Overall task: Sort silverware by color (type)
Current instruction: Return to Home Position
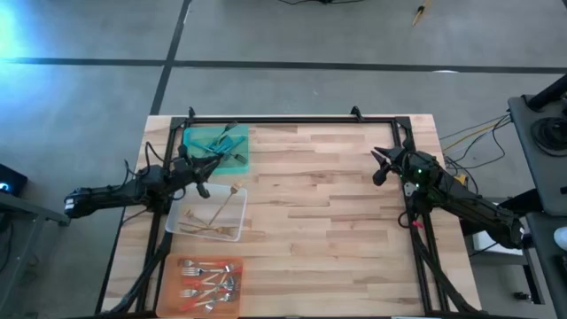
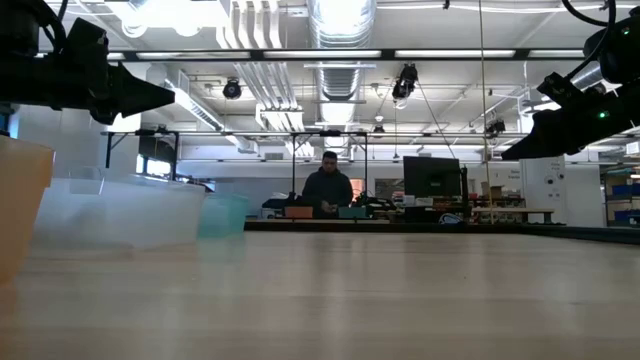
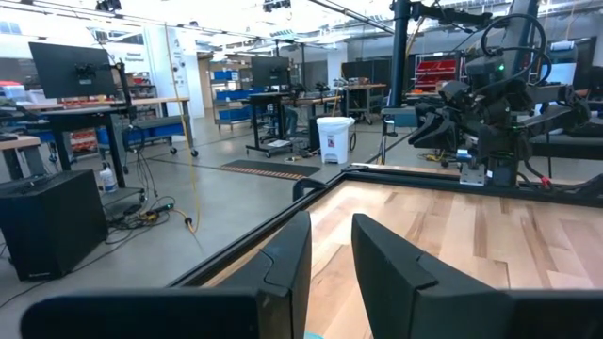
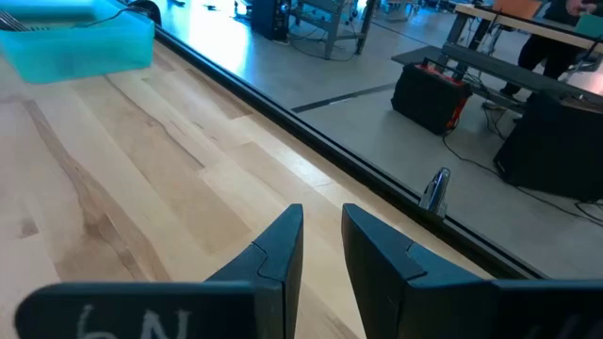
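Observation:
The silverware lies in three trays along the table's left side. Teal-handled forks point(image 1: 227, 142) are in the green tray point(image 1: 193, 142). Gold forks point(image 1: 213, 229) are in the clear tray point(image 1: 232, 206). Red-handled forks point(image 1: 209, 282) are in the orange tray point(image 1: 174, 266). My left gripper point(image 1: 202, 175) hovers level above the gap between the green and clear trays, its fingers point(image 3: 283, 259) a little apart with nothing between them. My right gripper point(image 1: 379, 168) hangs over the table's far right part, tipped slightly down, slightly open and empty point(image 4: 322, 247).
A black frame point(image 1: 292, 120) runs along the table's far edge and down both sides. The wide middle of the wooden table point(image 1: 328, 213) is bare. In the low view a person point(image 2: 328, 188) sits far behind the table, among desks and monitors.

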